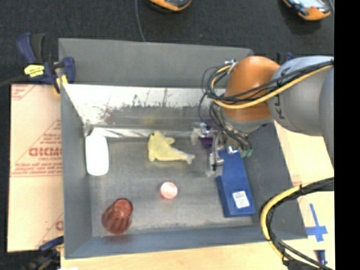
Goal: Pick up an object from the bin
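Note:
My gripper (205,149) hangs low in the right part of the bin, just under the orange cover, and its two metal fingers stand apart, so it is open. A small purple thing (206,141) shows between the fingers; most of it is hidden and I cannot tell what it is. A blue flat box (234,184) with a white label lies right beside the gripper, on its right and towards the front. A crumpled yellow thing (163,149) lies to the left of the gripper, its tip almost reaching the fingers.
A pink ball (169,190) lies mid-front. A red ribbed cup (117,215) sits in the front left corner. A white oblong thing (97,154) lies along the left wall. The arm and its cables cover the back right corner.

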